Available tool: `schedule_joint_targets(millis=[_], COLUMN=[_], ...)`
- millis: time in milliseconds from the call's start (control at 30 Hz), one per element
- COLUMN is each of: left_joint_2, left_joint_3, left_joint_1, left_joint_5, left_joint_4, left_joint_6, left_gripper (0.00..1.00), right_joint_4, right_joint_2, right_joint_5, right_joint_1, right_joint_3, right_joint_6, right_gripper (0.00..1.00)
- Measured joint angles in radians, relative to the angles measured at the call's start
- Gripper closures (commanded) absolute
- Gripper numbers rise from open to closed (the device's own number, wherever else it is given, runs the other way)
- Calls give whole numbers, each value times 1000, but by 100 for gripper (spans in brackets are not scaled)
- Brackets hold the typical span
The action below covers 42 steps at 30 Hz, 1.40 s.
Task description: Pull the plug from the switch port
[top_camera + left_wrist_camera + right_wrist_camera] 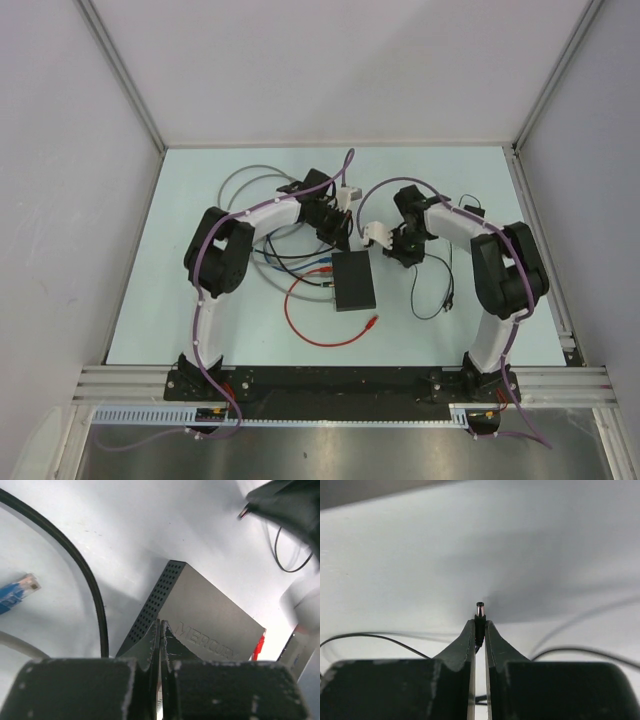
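Observation:
The switch (355,282) is a flat black box lying mid-table; in the left wrist view its lid (215,617) reads MERCURY and its side is perforated. My left gripper (335,235) (161,624) is shut with nothing between its fingers, its tips over the switch's back corner. The plug (480,610), a small black barrel with a metal tip, is pinched in my right gripper (479,625) (405,250). It is held clear of the switch, to its right, above the table. Its thin black cable (440,292) trails down to the table.
A red cable (320,338) with a red plug (372,322) loops in front of the switch. A blue network plug (17,591) and a thick black cable (95,600) lie left of it. A grey cable loop (240,182) lies at the back left.

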Motion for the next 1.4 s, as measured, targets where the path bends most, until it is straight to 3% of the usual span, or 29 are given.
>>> schedule_joint_targets(millis=[400, 700, 767, 800, 833, 867, 900, 933, 967, 1067, 1133, 1300, 1400], left_joint_2=[-12, -116, -148, -158, -167, -173, -175, -177, -177, -184, -199, -296, -381], left_joint_3=[28, -6, -24, -30, -37, -43, -48, -52, -55, -70, -78, -98, -150], left_joint_1=[4, 48, 68, 75, 83, 91, 97, 103, 106, 110, 114, 130, 146], left_joint_5=[-61, -55, -55, -56, -57, -58, -58, -61, -63, -113, -147, -195, -193], left_joint_4=[-38, -52, -53, -54, -55, -55, -55, -57, -60, -67, -75, -86, -80], left_joint_6=[28, 26, 26, 26, 26, 26, 28, 34, 35, 34, 38, 56, 83], left_gripper=[100, 97, 97, 96, 94, 87, 76, 61, 38, 13, 10, 13, 24], right_joint_4=[80, 159, 181, 191, 198, 201, 196, 184, 166, 63, -12, -101, -95], right_joint_2=[-100, -126, -126, -125, -124, -122, -120, -119, -117, -119, -138, -294, -361], right_joint_5=[46, 287, 330, 348, 359, 362, 359, 348, 333, 277, 239, 71, -50], right_joint_1=[-278, -424, -441, -451, -457, -462, -469, -472, -470, -422, -350, -72, -10], right_joint_3=[-3, -4, -4, -4, -4, -4, -3, 0, 6, 63, 111, 153, 153], right_joint_6=[250, 461, 500, 515, 526, 542, 552, 563, 581, 640, 663, 705, 734], right_gripper=[100, 100, 90, 75, 69, 63, 48, 26, 1, 0, 0, 1, 7])
